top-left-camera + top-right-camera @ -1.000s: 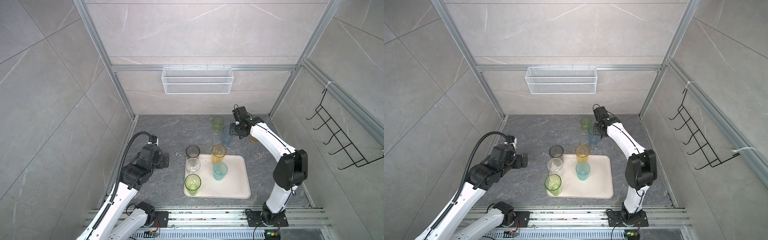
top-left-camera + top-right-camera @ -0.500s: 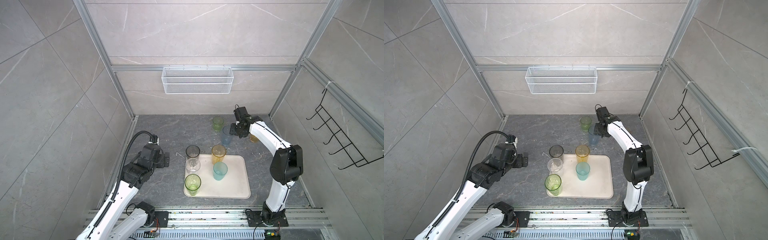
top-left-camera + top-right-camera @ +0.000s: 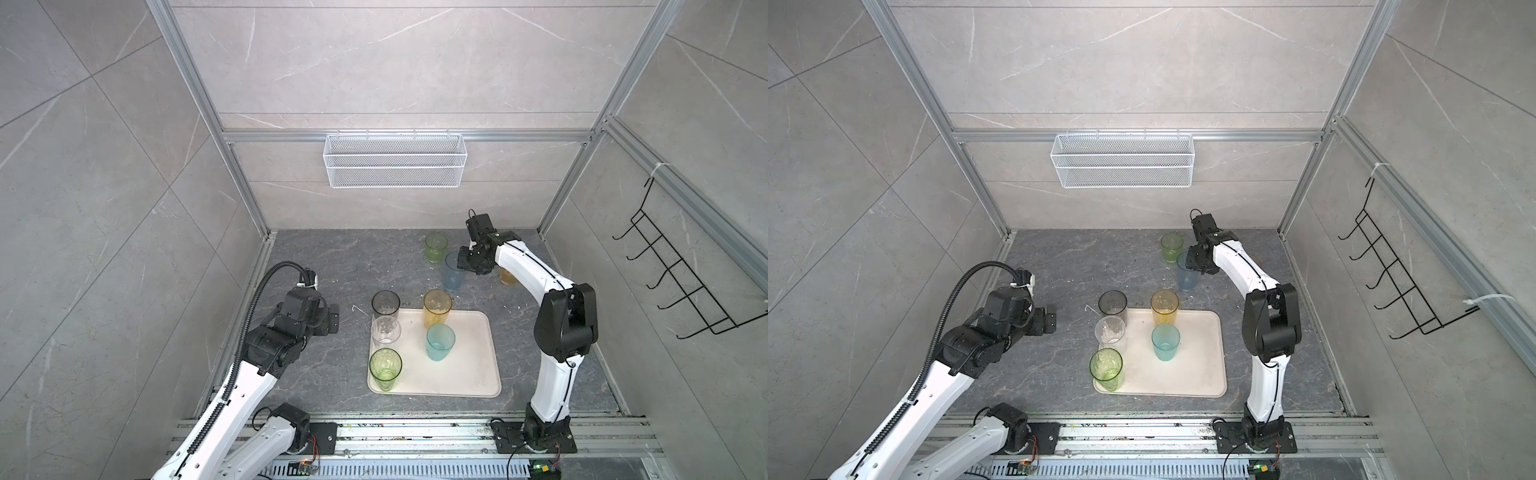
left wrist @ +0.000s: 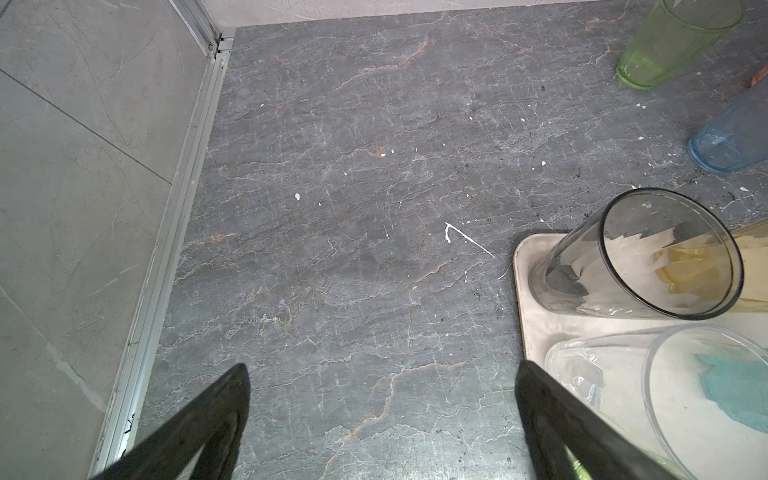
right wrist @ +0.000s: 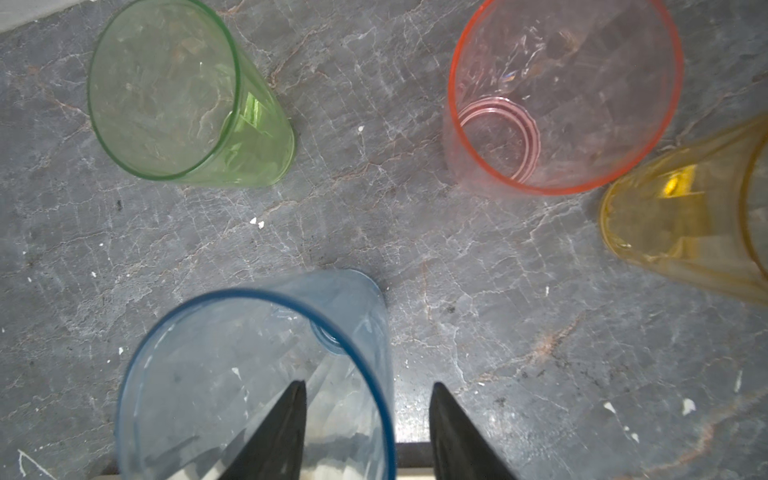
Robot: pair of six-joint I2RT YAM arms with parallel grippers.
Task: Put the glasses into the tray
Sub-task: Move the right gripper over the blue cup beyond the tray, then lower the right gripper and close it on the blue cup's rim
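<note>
Grey stone floor [image 3: 332, 266]: L claw [image 4: 382, 370] wide, R claw [image 5: 368, 384] apart astride blue glass [image 5: 208, 374] rim.

The tray [image 3: 473, 374] lies on the table [image 3: 332, 266]. Along its 9 o'clock edge stand the corner glass [image 3: 385, 305] at 11, the middle glass [image 3: 385, 332], and the front glass [image 3: 385, 370] at 7. The rim glass [image 3: 437, 309] stands near 12, with the centre glass [image 3: 440, 343] just before it. Beyond the tray, toward 12 to 1 o'clock, the loose glasses [image 3: 453, 272] cluster on the table.
</note>
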